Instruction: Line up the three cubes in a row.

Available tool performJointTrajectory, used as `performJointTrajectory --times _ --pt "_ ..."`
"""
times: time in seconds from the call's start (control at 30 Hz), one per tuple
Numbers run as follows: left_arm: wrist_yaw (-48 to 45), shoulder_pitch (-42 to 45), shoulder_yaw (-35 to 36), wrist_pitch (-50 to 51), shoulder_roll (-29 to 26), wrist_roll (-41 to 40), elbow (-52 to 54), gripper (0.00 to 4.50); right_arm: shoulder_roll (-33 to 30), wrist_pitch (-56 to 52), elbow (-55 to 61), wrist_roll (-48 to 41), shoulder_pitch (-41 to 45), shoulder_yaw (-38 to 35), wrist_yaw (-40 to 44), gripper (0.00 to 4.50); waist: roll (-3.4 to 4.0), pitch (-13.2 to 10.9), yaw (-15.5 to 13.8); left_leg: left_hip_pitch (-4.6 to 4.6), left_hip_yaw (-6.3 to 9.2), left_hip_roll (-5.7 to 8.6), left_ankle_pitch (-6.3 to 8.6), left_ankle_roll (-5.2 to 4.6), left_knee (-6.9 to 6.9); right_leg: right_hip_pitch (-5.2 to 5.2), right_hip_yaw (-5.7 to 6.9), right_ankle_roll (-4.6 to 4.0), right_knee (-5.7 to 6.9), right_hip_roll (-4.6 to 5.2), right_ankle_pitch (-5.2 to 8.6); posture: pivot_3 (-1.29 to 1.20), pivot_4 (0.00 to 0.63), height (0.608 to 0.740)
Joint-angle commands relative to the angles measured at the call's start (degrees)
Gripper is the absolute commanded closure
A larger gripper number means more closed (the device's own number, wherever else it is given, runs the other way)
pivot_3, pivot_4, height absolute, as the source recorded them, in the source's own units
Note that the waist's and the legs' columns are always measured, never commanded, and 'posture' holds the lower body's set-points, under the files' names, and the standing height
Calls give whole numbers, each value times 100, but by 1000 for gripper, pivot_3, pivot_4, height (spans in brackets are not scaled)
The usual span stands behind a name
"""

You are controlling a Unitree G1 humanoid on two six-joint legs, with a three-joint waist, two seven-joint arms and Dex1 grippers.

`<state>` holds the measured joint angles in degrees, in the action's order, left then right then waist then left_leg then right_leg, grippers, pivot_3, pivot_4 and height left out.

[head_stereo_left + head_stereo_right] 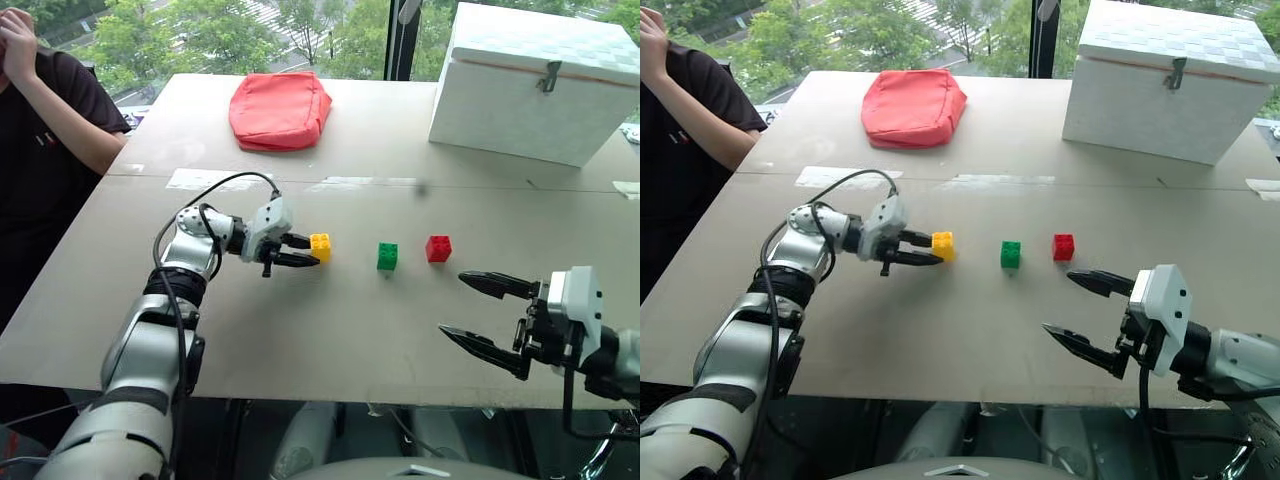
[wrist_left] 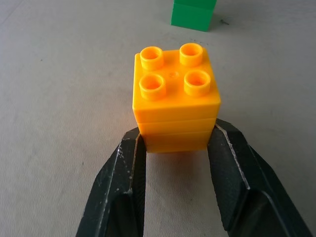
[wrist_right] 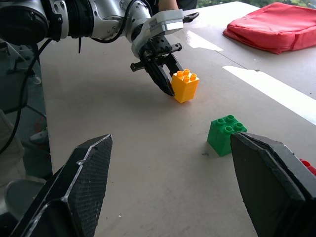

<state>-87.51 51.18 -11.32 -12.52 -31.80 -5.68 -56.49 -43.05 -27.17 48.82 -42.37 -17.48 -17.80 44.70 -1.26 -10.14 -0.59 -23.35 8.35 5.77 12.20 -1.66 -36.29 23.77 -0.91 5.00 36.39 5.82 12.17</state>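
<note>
Three studded cubes stand in a row across the middle of the table: the yellow cube (image 1: 320, 246), the green cube (image 1: 387, 256) and the red cube (image 1: 438, 248). My left gripper (image 1: 308, 250) reaches in from the left, shut on the yellow cube; in the left wrist view both black fingers (image 2: 129, 168) press on its lower side faces. The yellow cube rests upright on the table. My right gripper (image 1: 452, 303) hovers near the table's front edge, in front of the red cube, open with nothing between its fingers (image 3: 84, 177).
A red fabric pouch (image 1: 279, 108) lies at the back centre-left. At the back right stands a big white box (image 1: 530, 85). A person (image 1: 40, 120) sits at the table's left side. The table's front edge (image 1: 300, 372) runs beneath my arms.
</note>
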Motion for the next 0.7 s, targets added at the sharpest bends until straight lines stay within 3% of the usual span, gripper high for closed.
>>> performJointTrajectory --times 0.03,0.7 --pt "-215 297 66 -374 140 101 -416 3314 59 61 355 -81 -129 -251 -205 593 0 0 -5 0 1 0 0 0 -1 0 1 0 0 -1 0 0 150 740" --pt "46 610 154 -861 449 522 -948 3314 24 113 390 -69 -221 -295 -363 593 -2 0 -7 2 7 -1 0 -3 -20 -5 6 11 17 -6 -4 0 150 740"
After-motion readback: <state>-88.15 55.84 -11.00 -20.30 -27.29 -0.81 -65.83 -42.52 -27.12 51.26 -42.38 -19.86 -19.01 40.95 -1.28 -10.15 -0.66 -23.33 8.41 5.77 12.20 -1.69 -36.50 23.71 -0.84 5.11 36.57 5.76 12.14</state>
